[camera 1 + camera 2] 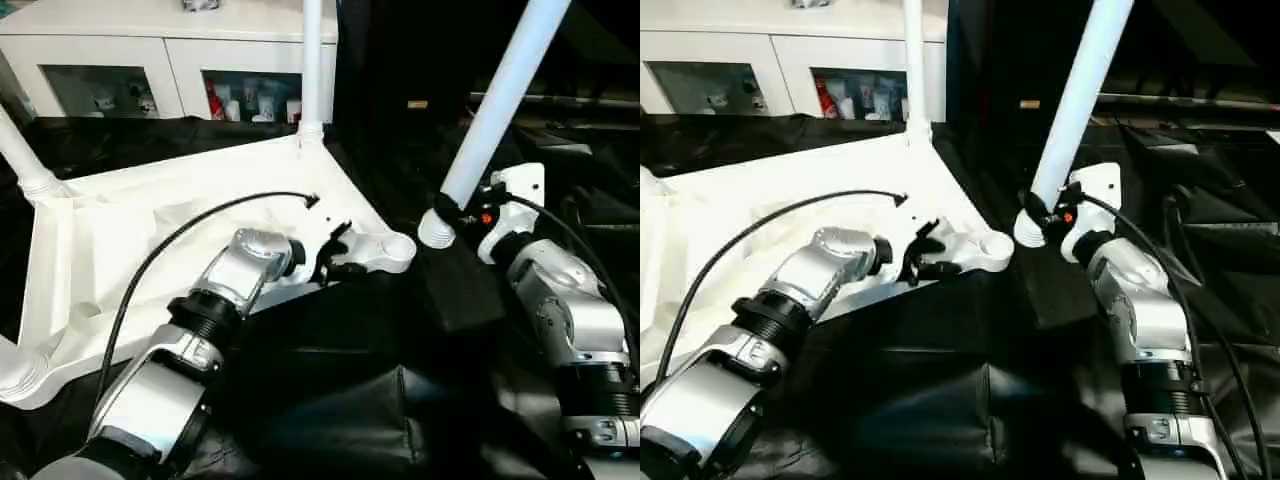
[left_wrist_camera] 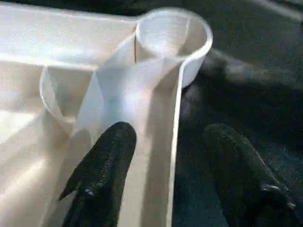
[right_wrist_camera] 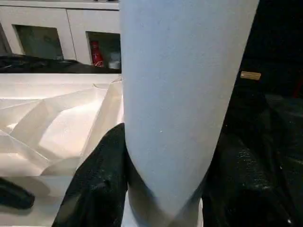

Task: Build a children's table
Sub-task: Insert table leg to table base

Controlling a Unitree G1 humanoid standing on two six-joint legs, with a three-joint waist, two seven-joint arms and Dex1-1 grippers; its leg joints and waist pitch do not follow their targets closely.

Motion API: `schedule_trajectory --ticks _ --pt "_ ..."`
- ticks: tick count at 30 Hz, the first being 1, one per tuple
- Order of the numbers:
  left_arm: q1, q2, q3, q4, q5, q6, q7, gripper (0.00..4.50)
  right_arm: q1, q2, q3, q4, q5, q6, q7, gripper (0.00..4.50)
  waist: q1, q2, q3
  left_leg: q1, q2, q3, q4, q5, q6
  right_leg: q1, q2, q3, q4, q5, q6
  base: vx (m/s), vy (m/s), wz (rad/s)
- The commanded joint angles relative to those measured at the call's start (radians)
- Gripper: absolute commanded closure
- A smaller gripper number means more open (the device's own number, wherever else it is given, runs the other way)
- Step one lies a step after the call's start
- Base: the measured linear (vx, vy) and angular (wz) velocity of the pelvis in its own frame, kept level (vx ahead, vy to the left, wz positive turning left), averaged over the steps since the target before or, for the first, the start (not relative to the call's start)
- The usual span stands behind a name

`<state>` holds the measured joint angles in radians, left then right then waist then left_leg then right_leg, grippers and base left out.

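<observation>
The white tabletop (image 1: 150,240) lies upside down on the black-covered bench (image 1: 330,390), its rim facing up. Legs already stand in three of its corner sockets: one at the far corner (image 1: 311,60), one at the far left corner (image 1: 20,150), and one at the near left corner (image 1: 12,365). The socket (image 1: 393,247) at the near right corner is empty. The left gripper (image 1: 335,255) sits at this socket with its fingers (image 2: 102,175) spread, one inside the rim and one outside over the black cover, straddling the rim wall. Just beside the socket, the right gripper (image 1: 1045,215) is clamped around the lower end of a fourth leg (image 1: 495,110), which leans away from the tabletop. Behind the tabletop stands a white cabinet (image 1: 150,50) with glass doors.
</observation>
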<state>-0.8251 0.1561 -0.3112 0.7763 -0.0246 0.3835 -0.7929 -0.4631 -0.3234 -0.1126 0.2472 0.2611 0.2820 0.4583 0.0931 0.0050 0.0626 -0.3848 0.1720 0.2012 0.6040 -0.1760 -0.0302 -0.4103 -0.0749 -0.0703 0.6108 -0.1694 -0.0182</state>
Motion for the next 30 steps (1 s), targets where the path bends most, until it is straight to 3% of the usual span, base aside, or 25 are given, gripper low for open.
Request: schedule_trajectory --ticks 1,9,30 --pt "-0.024 0.000 -0.003 0.012 0.010 0.001 -0.011 2.12 0.004 -0.013 -0.006 -0.028 -0.007 0.008 0.001 2.64 0.003 -0.001 -0.083 0.020 0.050 -0.031 -0.060 -0.151 0.056 0.065 -0.077 0.046 -0.075 -0.157 -0.224 0.000 0.000 0.00" --pt "-0.031 -0.002 0.004 0.040 0.022 -0.018 -0.018 2.89 0.001 -0.008 0.001 -0.022 -0.008 0.004 -0.003 2.64 0.003 -0.002 -0.083 0.019 0.051 -0.031 -0.060 -0.148 0.061 0.065 -0.077 0.046 -0.074 -0.153 -0.228 0.000 0.000 0.00" --pt "-0.037 0.022 -0.016 0.062 0.056 -0.015 -0.071 4.40 -0.011 -0.014 0.001 -0.009 -0.007 -0.002 0.005 2.64 0.001 -0.001 -0.082 0.020 0.053 -0.032 -0.063 -0.164 0.054 0.063 -0.079 0.047 -0.076 -0.167 -0.229 0.000 0.000 0.00"
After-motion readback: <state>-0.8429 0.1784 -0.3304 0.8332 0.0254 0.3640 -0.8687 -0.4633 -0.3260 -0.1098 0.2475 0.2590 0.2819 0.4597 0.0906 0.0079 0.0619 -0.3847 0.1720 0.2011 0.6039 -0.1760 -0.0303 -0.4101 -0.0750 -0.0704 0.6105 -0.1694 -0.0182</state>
